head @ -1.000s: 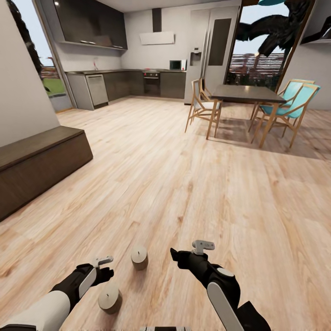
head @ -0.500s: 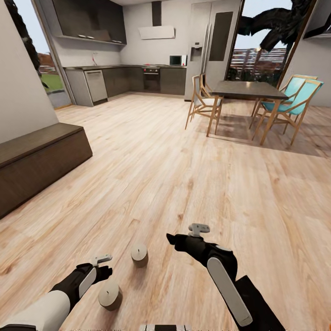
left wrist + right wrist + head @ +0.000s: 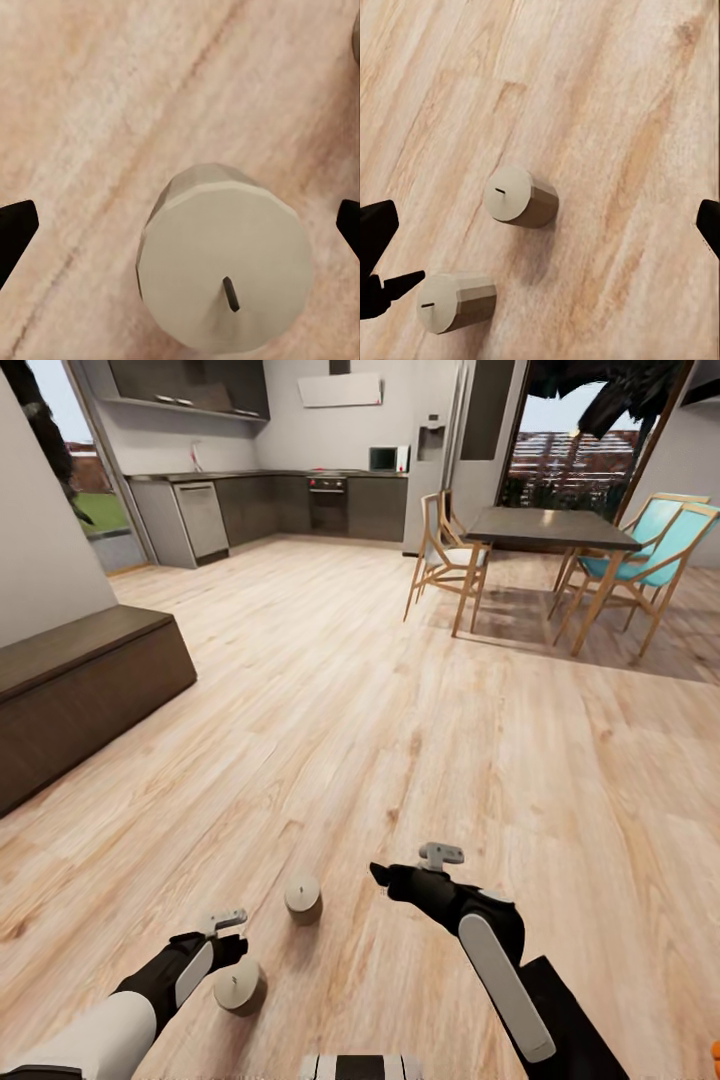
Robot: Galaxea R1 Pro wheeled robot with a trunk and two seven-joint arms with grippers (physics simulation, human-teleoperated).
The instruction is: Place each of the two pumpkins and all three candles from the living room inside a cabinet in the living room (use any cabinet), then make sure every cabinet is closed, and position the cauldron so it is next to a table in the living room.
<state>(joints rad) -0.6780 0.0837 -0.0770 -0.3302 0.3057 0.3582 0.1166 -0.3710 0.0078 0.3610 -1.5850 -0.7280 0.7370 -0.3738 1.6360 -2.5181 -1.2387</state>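
Two short beige candles stand on the wood floor, one farther (image 3: 303, 898) (image 3: 520, 196) and one nearer (image 3: 238, 987) (image 3: 225, 266) (image 3: 456, 301). My left gripper (image 3: 228, 942) (image 3: 180, 225) is open and hangs over the nearer candle, with its fingertips (image 3: 15, 232) wide apart on either side and not touching it. My right gripper (image 3: 385, 877) (image 3: 540, 225) is open above bare floor, right of the farther candle. The dark-brown cabinet (image 3: 80, 685) runs along the left wall, shut. A sliver of orange (image 3: 716, 1050) at the frame edge is too small to identify. The cauldron is out of view.
A dining table (image 3: 550, 528) with wooden chairs (image 3: 445, 565) and teal chairs (image 3: 660, 555) stands at the back right. The kitchen counter (image 3: 270, 510) lines the far wall. A wide stretch of wood floor (image 3: 400, 710) lies between me and them.
The whole view has tilted down slightly. The right gripper has reached a little farther forward past the candles. The left gripper has stayed by the nearer candle.
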